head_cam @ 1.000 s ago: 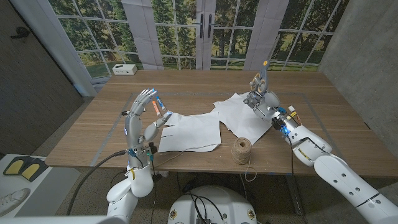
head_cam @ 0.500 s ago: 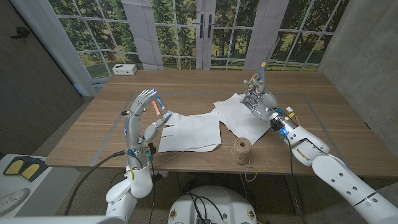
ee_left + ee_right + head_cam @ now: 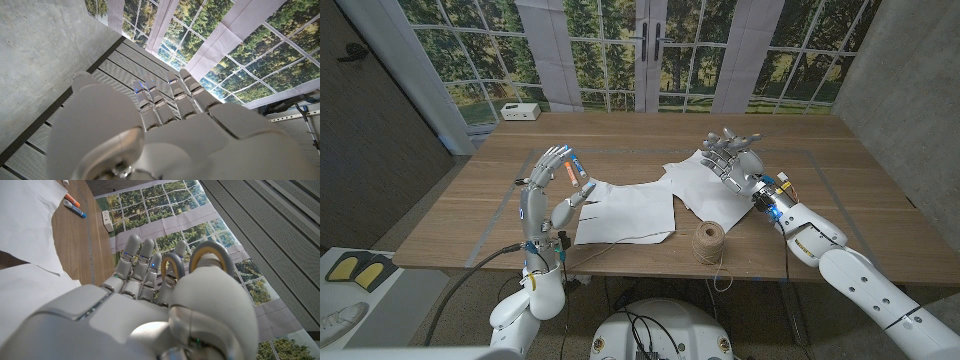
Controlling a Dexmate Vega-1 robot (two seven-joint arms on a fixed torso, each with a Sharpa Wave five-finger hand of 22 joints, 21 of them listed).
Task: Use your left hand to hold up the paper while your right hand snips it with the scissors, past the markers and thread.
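Two white paper sheets lie mid-table, one (image 3: 625, 212) nearer me and one (image 3: 703, 183) further right. My left hand (image 3: 545, 188) stands raised at the near sheet's left edge, fingers apart and pointing up, holding nothing. Orange and blue markers (image 3: 576, 172) lie on the table just behind it. My right hand (image 3: 730, 160) hovers over the right sheet with its fingers spread. In the right wrist view the scissors' grey and yellow handle rings (image 3: 207, 255) sit around the fingers of my right hand (image 3: 125, 315). The blades are hidden. The twine spool (image 3: 708, 240) stands near the front edge.
A small white box (image 3: 520, 112) sits at the table's far left corner. Twine trails from the spool over the front edge (image 3: 724, 275). A glass door and windows stand behind the table. The left wrist view shows the back of my left hand (image 3: 150, 130) against a ceiling.
My right hand has turned and opened over the right sheet; the scissors that stuck up above it are now out of sight in the head view. The left hand has not moved.
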